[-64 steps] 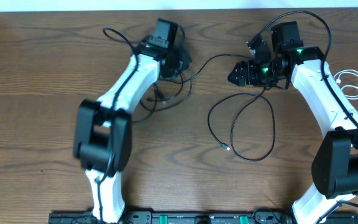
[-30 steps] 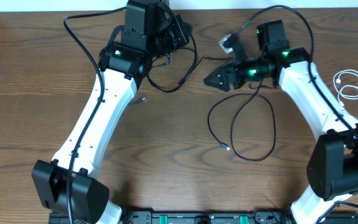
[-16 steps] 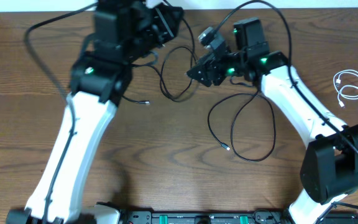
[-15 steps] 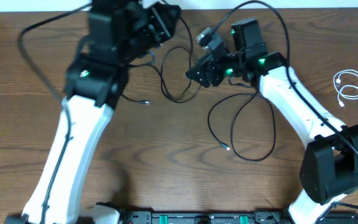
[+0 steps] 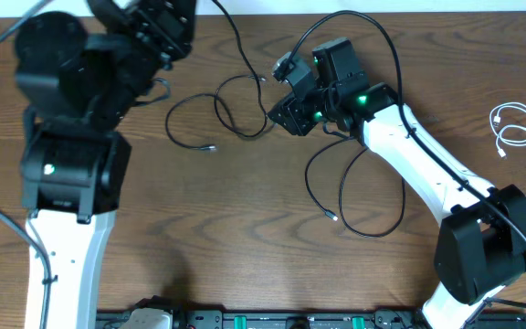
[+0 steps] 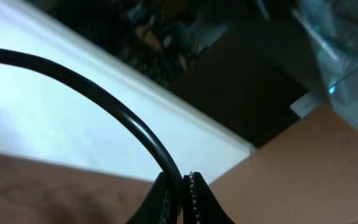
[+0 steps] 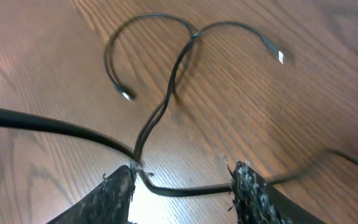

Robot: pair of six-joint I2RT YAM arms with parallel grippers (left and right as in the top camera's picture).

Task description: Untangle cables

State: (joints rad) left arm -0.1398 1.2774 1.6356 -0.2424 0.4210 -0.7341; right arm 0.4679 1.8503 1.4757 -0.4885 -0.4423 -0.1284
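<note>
Left gripper (image 6: 180, 182) pinches a limp, light black cable (image 6: 104, 102); right gripper (image 7: 182, 177), jaws half-open, straddles its crossing, likely the best hold.

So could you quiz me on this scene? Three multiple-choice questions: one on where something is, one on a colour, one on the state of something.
1. Where does the white cable lie?
A. On the far right of the table, apart from both arms.
B. Under the left arm.
C. In the right end effector.

2. What colour is the cable pinched in the left end effector?
A. White.
B. Black.
C. Red.

3. How does the right end effector stand?
A. Shut flat.
B. Clamped on the white cable.
C. Open, with a black strand between its fingers.

Answers:
1 A: the overhead view shows it coiled alone near the right edge.
2 B: the left wrist view shows a black cable running into the shut end effector.
3 C: the right wrist view shows the fingers apart, one on either side of the strand.
</note>
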